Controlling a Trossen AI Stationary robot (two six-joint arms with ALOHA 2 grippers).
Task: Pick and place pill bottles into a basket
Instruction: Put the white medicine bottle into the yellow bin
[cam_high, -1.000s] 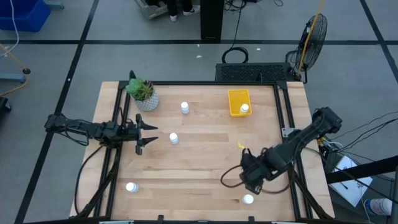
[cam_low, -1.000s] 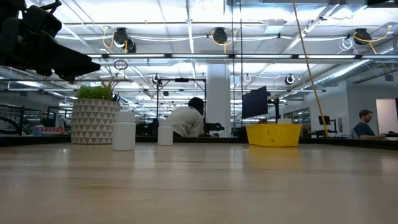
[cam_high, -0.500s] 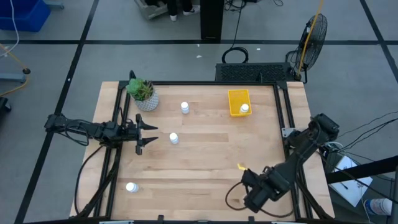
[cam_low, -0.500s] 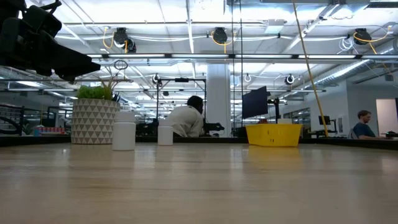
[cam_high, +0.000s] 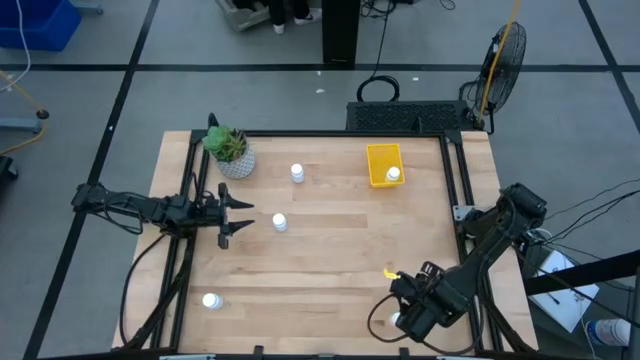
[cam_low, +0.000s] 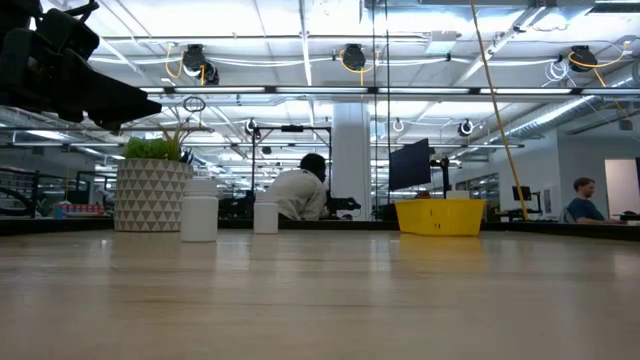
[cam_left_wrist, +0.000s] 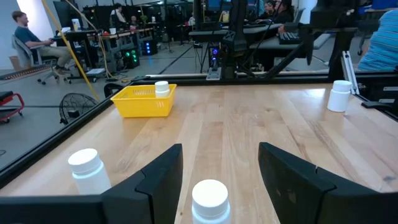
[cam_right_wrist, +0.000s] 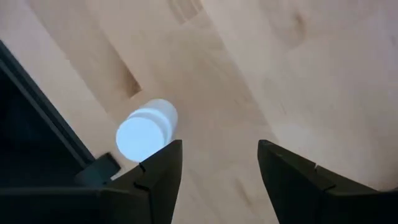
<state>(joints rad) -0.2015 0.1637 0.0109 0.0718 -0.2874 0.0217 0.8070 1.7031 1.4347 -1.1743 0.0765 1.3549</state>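
Five white pill bottles show. One (cam_high: 297, 173) stands at the far middle and one (cam_high: 279, 222) stands just ahead of my left gripper (cam_high: 238, 216), which is level and open at the table's left. A third (cam_high: 211, 300) is at the near left, and a fourth (cam_high: 393, 175) sits in the yellow basket (cam_high: 381, 158). The last (cam_right_wrist: 146, 134) stands upright near the table's near right edge. My right gripper (cam_right_wrist: 217, 180) hangs open above that last bottle, pointing down. The bottle lies just outside the gripper's fingers, not between them.
A white patterned pot with a green plant (cam_high: 230, 152) stands at the far left corner. The table's dark frame rail (cam_right_wrist: 37, 124) runs close beside the near-right bottle. Bare wood lies across the table's middle (cam_high: 340, 250). People sit at desks beyond the far edge (cam_low: 300, 190).
My right gripper has gone toward the table's near edge and down, turning a little as it went. It now hangs over the near-right bottle and partly covers it in the high view. The bottles and basket have stayed put.
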